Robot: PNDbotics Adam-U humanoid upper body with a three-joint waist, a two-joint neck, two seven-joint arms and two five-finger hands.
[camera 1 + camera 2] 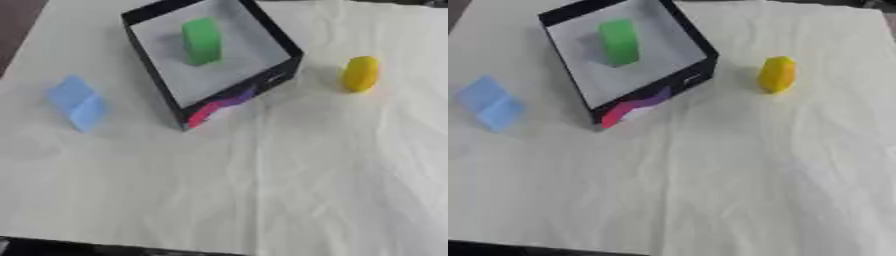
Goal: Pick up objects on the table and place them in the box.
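A green block (201, 41) stands inside the black-walled box (156, 75); 2 objects wait on the counter (262, 190), a blue block (77, 103) left, a yellow piece (360, 73) right; neither hand shows, fingers unseen; next likely calls for a fresh reach.

green block (201, 41) in box (157, 75), blue (77, 103), yellow (360, 74) outside

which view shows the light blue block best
The left eye view: the light blue block sits well inside the picture there, left of the black box, with cloth showing all round it. The right eye view shows the same block whole too, but pushed close to the picture's left edge.
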